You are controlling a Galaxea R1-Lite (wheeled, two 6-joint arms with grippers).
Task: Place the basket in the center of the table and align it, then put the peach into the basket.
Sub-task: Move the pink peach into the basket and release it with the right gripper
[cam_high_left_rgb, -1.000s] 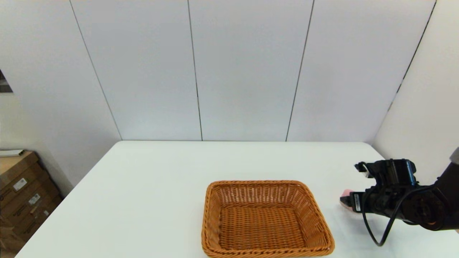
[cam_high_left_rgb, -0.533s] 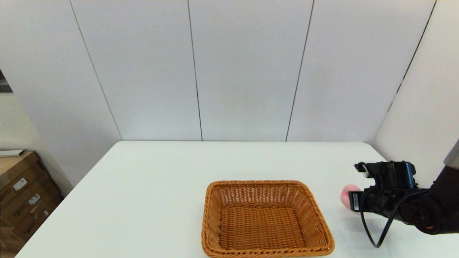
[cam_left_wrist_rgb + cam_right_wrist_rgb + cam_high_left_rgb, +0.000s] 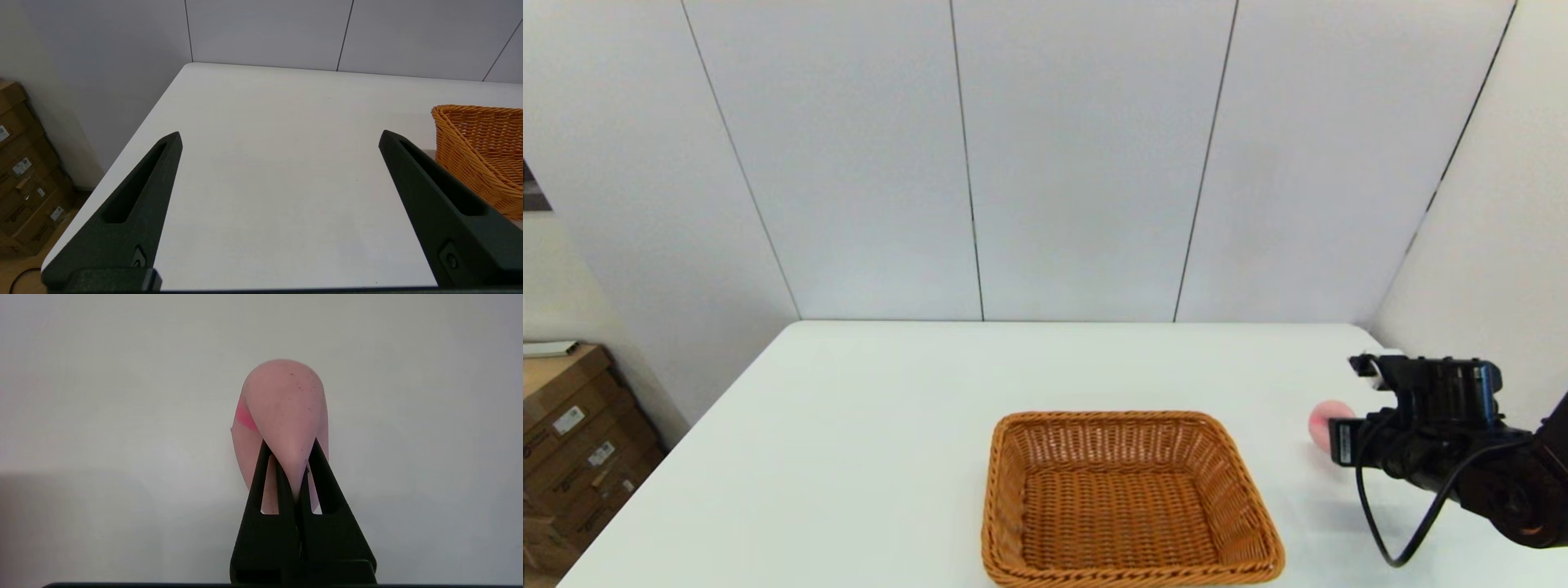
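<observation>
Right now the small soft-pink rounded peach sits pinched in the right claw, w/ the two black fingers nearly together and the soft flesh squeezed to a narrow wedge between them. A brighter pink patch shows on one side of the fruit, plus a few dark specks on its skin. From the head cam only a bit of the peach peeks out past the front of the right claw, over the right part of the large white smooth worktop, near its right edge. Whether the fruit touches the surface or hangs just above it, can't tell.

Left of the peach, apart from it, lies the shallow rectangular orange-brown woven wicker basket, w/ flared sides and braided rim. It sits roughly mid-worktop left to right, close to the near edge, sides about square to the worktop edges. Nothing inside it.

The left claw is spread wide, holding nothing, over bare worktop on the left side; the basket's end wall is just beside one finger in the left wrist cam.

Beyond: grey panelled wall behind the worktop, and stacked brown cardboard boxes on the floor at far left.
</observation>
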